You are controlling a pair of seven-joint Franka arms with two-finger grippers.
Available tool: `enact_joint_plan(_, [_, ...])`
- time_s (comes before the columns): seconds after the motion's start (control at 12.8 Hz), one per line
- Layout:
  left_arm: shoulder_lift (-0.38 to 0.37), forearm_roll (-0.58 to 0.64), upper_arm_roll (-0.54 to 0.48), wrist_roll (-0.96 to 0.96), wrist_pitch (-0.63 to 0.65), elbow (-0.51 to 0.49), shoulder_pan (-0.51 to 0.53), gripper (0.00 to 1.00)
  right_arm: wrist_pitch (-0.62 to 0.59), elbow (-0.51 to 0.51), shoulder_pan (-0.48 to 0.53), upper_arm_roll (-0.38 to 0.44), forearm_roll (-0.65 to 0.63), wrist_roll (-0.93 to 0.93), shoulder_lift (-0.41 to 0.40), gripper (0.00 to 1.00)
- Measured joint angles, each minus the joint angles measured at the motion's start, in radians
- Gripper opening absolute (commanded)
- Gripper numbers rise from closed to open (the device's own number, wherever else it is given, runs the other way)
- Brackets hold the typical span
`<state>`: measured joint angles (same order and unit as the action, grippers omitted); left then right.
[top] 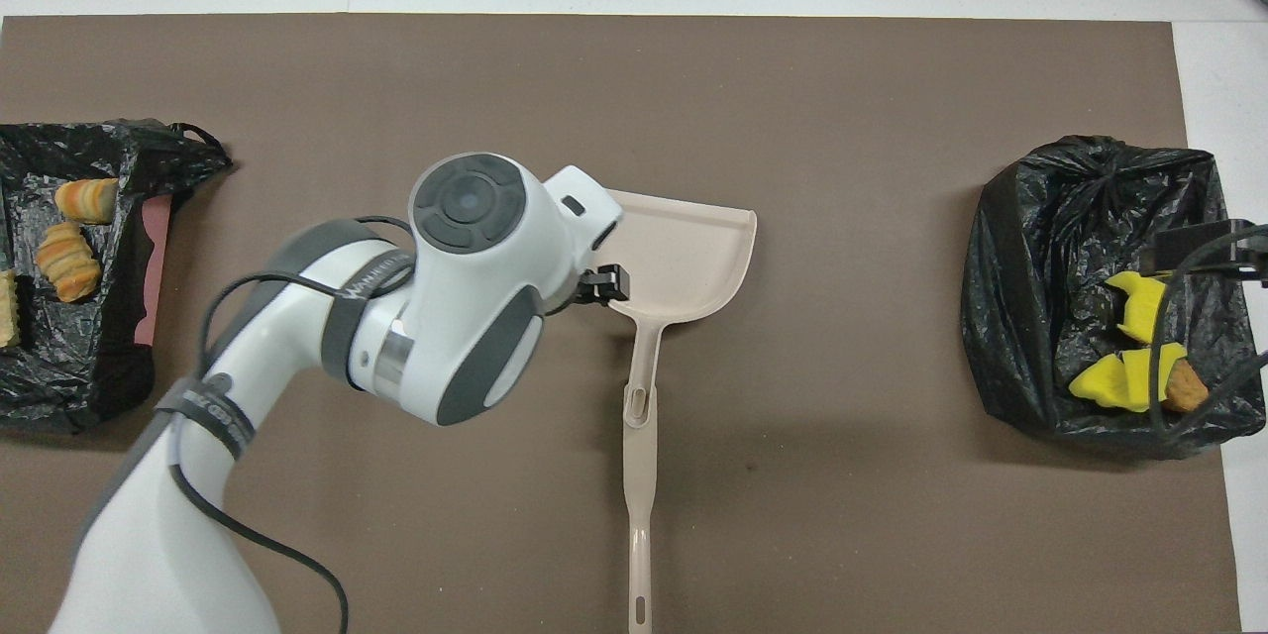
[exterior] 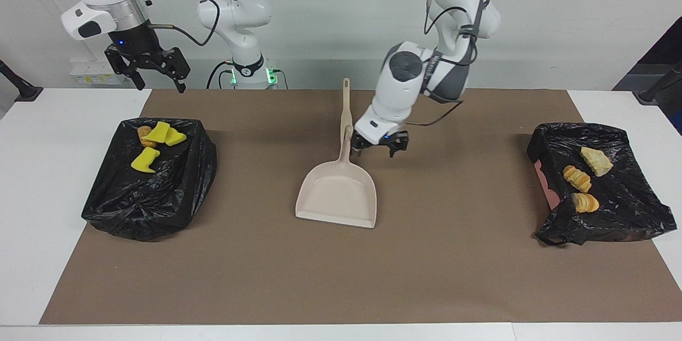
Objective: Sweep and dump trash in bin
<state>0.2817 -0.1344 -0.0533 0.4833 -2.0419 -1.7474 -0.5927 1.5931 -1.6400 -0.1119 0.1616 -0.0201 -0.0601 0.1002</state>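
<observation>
The beige dustpan (exterior: 337, 194) (top: 684, 253) lies flat on the brown mat at mid-table, with nothing in it. My left gripper (exterior: 375, 150) hangs open just beside the dustpan's handle (exterior: 347, 144), toward the left arm's end, holding nothing. Yellow wedges (exterior: 154, 144) (top: 1129, 381) and a brown lump (exterior: 143, 133) of trash lie in the black-lined bin (exterior: 149, 197) (top: 1050, 248) at the right arm's end. My right gripper (exterior: 154, 72) waits open in the air by that bin.
A second black-lined bin (exterior: 613, 213) (top: 59, 357) at the left arm's end holds two croissants (exterior: 578, 178) and a pale wedge (exterior: 595, 161). A beige brush handle (exterior: 346, 98) (top: 639, 535) lies in line with the dustpan handle, nearer the robots.
</observation>
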Motion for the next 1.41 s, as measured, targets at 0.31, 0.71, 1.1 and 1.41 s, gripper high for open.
enact_joint_plan(0.31, [-0.023, 0.0, -0.004, -0.132, -0.001, 0.007, 0.177, 1.0, 0.0, 0.0, 0.0, 0.0, 0.0, 0.0, 0.0, 1.0])
enact_joint_plan(0.71, [-0.068, 0.0, -0.005, -0.446, 0.002, 0.026, 0.352, 1.0, 0.0, 0.0, 0.0, 0.0, 0.0, 0.0, 0.0, 1.0])
enact_joint_plan(1.1, [-0.129, 0.034, -0.005, -0.569, 0.082, 0.033, 0.472, 1.0, 0.0, 0.0, 0.0, 0.0, 0.0, 0.0, 0.0, 1.0])
enact_joint_plan(1.41, [-0.172, 0.037, -0.006, -0.648, 0.176, 0.034, 0.578, 1.0, 0.0, 0.0, 0.0, 0.0, 0.0, 0.0, 0.0, 1.0])
